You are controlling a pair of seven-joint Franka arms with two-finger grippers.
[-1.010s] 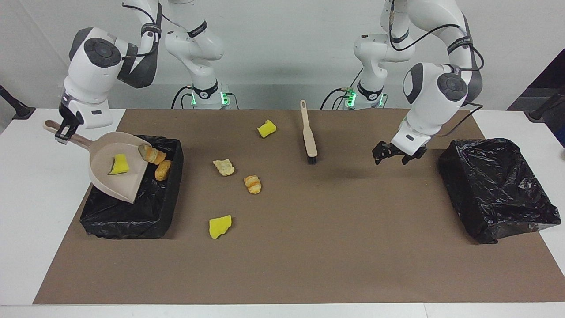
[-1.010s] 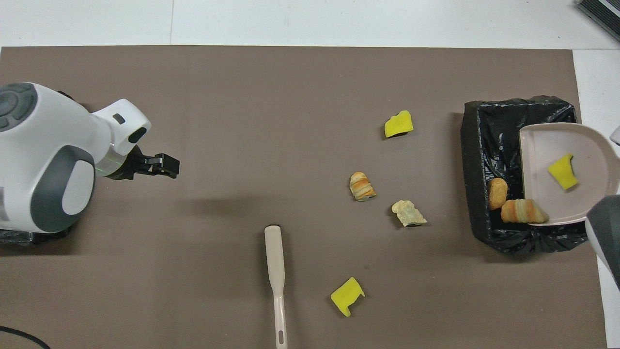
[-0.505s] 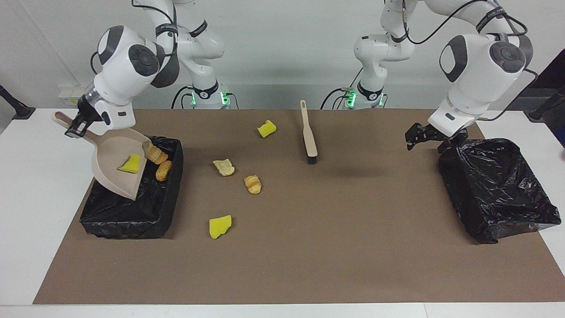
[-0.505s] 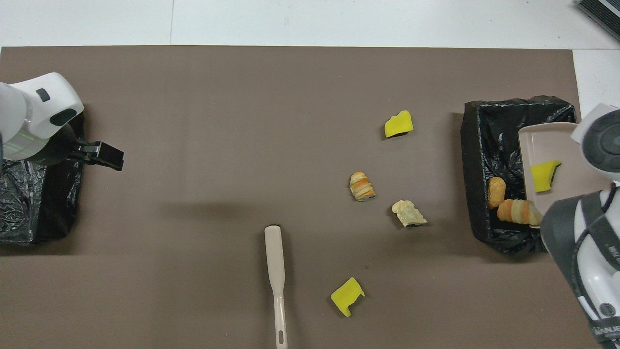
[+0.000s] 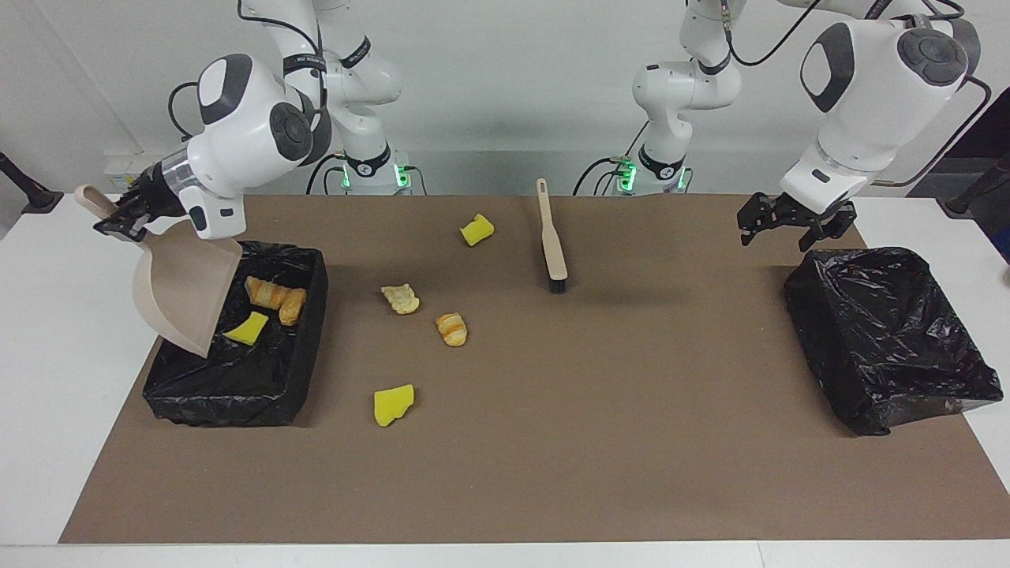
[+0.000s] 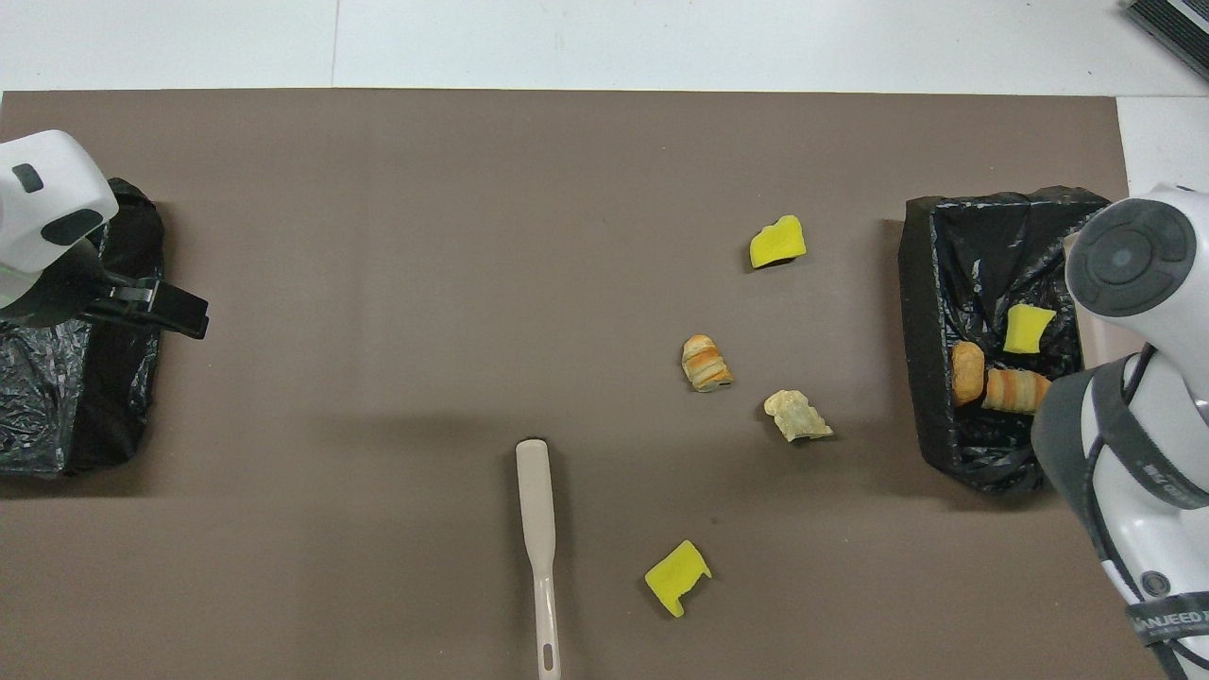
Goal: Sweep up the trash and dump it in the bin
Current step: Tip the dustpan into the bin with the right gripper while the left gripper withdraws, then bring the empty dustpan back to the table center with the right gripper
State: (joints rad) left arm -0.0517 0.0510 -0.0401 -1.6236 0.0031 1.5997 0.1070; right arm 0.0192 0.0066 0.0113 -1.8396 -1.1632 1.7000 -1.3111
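My right gripper point(image 5: 118, 219) is shut on the handle of the beige dustpan point(image 5: 185, 296), which is tipped steeply over the black-lined bin point(image 5: 237, 402) at the right arm's end. One yellow sponge chunk point(image 5: 246, 329) and two pastry pieces point(image 5: 268, 293) point(image 5: 293, 306) lie in that bin point(image 6: 921, 331). Trash on the mat: a yellow chunk point(image 5: 477, 229) nearest the robots, two pastry pieces point(image 5: 401, 298) point(image 5: 452, 329) mid-mat, and a yellow chunk point(image 5: 393, 404) farthest out. My left gripper point(image 5: 781, 229) hangs open and empty over the mat by the other bin.
The beige brush point(image 5: 552, 237) lies on the brown mat near the robots, bristles pointing away from them. A second black-lined bin point(image 5: 892, 339) sits at the left arm's end of the table. White table shows around the mat.
The right arm tipped the dustpan steeper; the yellow chunk and a pastry piece slid off it into the bin. The left gripper drew back toward the second bin.
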